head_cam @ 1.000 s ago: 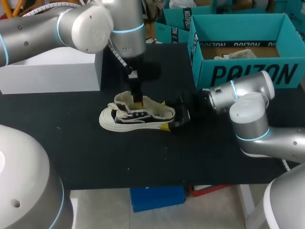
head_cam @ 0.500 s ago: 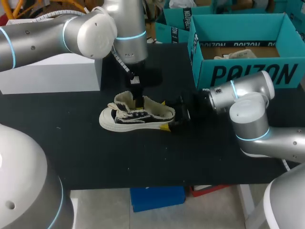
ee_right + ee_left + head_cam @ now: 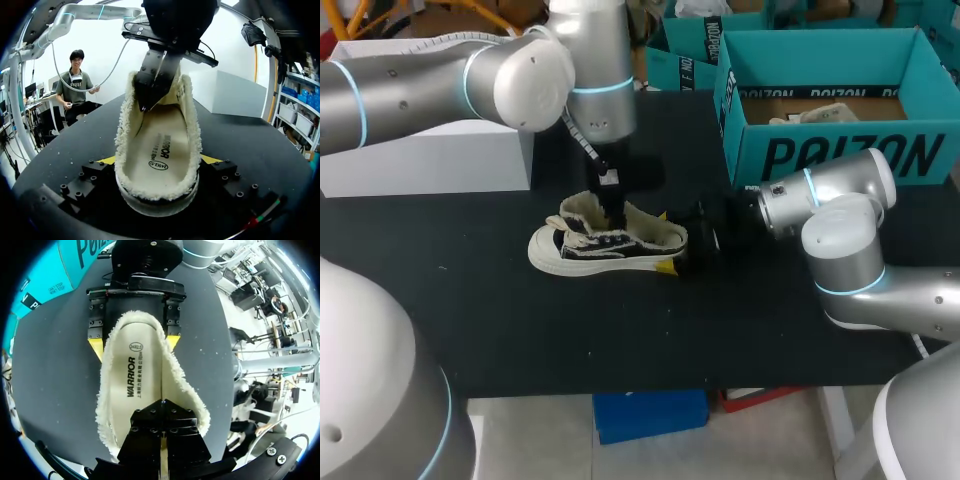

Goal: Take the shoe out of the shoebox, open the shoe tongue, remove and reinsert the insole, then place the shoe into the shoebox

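Shoe point(image 3: 608, 243) sits on the table point(image 3: 520, 320), heel clamped between the right gripper point(image 3: 134, 345) fingers, while the left gripper point(image 3: 612, 210), fingers closed, dips onto the insole point(image 3: 132, 385), apparently mid-removal, next needing a firm pinch and lift.

A black table point(image 3: 620, 340), with a white box point(image 3: 430, 150) resting at its far left.

Bright, even room light from overhead.
Soft sheen on the left arm point(image 3: 520, 75) shell; faint shadow at twelve o'clock of the shoe point(image 3: 610, 240).
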